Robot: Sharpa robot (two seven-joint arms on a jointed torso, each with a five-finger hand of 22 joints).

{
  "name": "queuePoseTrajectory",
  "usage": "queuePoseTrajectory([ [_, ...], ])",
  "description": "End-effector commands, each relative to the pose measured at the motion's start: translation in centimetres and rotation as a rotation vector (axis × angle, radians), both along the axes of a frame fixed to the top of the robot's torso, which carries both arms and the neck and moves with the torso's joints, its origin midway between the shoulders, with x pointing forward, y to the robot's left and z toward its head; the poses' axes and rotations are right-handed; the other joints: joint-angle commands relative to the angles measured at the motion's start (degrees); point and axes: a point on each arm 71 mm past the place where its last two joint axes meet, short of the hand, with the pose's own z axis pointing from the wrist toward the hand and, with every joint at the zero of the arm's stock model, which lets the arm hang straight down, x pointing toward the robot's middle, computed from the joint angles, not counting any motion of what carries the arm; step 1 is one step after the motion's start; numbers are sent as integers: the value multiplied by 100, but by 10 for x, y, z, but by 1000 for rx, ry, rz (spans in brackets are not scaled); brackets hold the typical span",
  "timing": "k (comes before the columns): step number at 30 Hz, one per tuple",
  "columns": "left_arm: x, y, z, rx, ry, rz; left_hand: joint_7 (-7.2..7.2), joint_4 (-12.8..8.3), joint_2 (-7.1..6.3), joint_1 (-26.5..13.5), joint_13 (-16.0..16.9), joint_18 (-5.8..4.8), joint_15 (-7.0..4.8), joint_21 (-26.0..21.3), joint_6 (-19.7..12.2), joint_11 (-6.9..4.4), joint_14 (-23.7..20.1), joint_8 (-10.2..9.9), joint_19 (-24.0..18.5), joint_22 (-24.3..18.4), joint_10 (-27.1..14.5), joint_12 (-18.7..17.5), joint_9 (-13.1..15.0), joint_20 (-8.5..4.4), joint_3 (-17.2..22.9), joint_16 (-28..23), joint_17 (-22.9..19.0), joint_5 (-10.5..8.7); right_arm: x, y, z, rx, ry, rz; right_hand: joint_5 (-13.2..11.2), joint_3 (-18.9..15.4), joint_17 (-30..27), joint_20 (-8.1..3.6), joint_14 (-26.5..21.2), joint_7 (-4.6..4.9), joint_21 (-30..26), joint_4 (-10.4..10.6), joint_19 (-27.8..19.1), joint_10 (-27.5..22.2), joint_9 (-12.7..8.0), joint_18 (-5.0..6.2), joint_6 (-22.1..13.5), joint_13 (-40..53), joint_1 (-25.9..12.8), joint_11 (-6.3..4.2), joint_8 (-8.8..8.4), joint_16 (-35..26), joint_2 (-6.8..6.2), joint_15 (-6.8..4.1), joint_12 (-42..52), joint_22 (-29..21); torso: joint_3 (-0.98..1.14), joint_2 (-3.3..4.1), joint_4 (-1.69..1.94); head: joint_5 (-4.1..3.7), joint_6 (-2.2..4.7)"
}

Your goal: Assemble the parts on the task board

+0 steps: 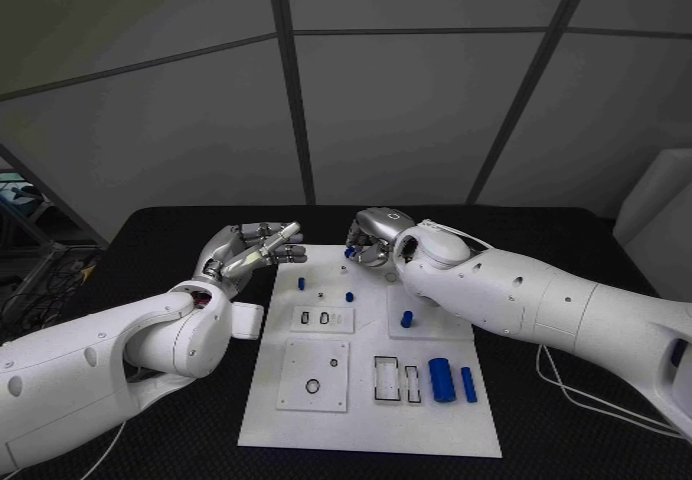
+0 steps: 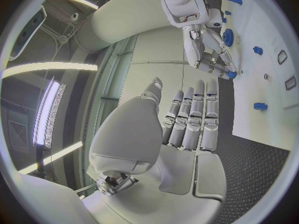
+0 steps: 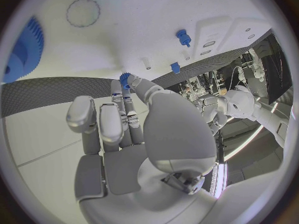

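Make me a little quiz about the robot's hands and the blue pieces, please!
1. True or false: the left hand holds a blue part.
2. What is at the right hand's fingertips? A) a small blue part B) a red ball C) nothing
3. Fill in: the thick blue cylinder lies on the white ____.

Key: 1 false, its fingers are straight and it holds nothing. 2 A. 3 task board.
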Motion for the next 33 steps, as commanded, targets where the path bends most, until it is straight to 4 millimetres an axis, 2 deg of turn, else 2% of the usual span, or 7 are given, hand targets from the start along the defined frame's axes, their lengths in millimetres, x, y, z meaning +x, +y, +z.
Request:
queuePoseTrajectory([
  [1, 0, -1, 2, -6, -7, -14, 19, -35, 27, -11, -3, -77, 29, 16, 1, 37, -13, -34, -15, 8, -21, -27, -7, 23, 4, -29, 5, -31, 1, 1, -1, -17, 21, 10, -21, -4, -25, 14, 164, 21, 21, 50, 1, -37, 4, -111, -4, -9, -26, 38, -14, -5, -26, -11, -41, -12, -1, -1, -7, 5, -1],
  [5, 0, -1, 3, -7, -7, -16, 19, -35, 27, -11, -3, -77, 29, 16, 1, 37, -13, -34, -15, 8, -21, -27, -7, 23, 4, -29, 5, -31, 2, 1, -1, -14, 16, 6, -17, -3, -34, 29, 151, 57, 22, 75, -15, -117, -17, -111, -94, -20, -48, 68, -73, 0, -60, 11, -47, -14, 1, -2, -7, 7, 7],
  [10, 1, -2, 3, -8, -9, -18, 21, -36, 31, -14, -3, -78, 31, 15, -1, 39, -16, -38, -20, 8, -24, -32, -7, 25, 3, -33, 7, -31, 3, 1, 0, -2, 4, 1, -84, -87, -148, 118, 101, 173, -5, 169, -96, -583, -85, -99, -549, -42, -157, 193, -131, -38, -231, 126, -42, -75, -1, 2, -8, 6, 13],
  [13, 1, -2, 3, -8, -10, -19, 25, -39, 34, -15, -4, -78, 33, 15, -5, 42, -19, -44, -26, 8, -30, -39, -7, 26, 2, -38, 9, -31, 3, 0, 0, 4, -1, -2, -74, -210, -251, 151, 63, 120, -12, 206, -134, -853, -83, -80, -987, -29, -143, 201, -122, -76, -287, 136, -5, -102, -1, -1, -6, 2, 15],
  [16, 1, -1, 3, -8, -10, -18, 25, -39, 34, -15, -4, -78, 33, 15, -5, 42, -19, -44, -26, 8, -30, -39, -7, 26, 2, -38, 9, -31, 3, 0, 1, 11, -7, -1, -69, -300, -314, 164, 45, 103, -37, 222, -178, -943, -85, -71, -1153, -26, -126, 217, -130, -102, -297, 143, 10, -150, 3, -1, -11, 11, 19],
  [26, 1, 1, 4, -7, -10, -17, 27, -41, 36, -15, -4, -78, 34, 16, -8, 44, -21, -48, -29, 8, -34, -43, -7, 27, 2, -41, 11, -31, -3, -6, 7, 57, -40, 7, 1, -406, -291, 161, 55, 147, -6, 268, -147, -853, -42, -78, -988, -7, -80, 201, -59, -68, -243, 130, 131, -99, 11, -8, -30, 7, 52],
  [33, 1, 3, 3, -7, -10, -18, 29, -43, 37, -16, -4, -78, 36, 15, -11, 46, -25, -52, -34, 8, -38, -48, -7, 28, 0, -45, 12, -32, -20, -50, 14, 121, 2, -36, 72, -496, -130, 146, 104, 215, 116, 361, 3, -332, -15, -118, -703, 79, -103, 166, 13, 61, -298, 107, 425, 107, 18, -20, -79, -17, 73],
])
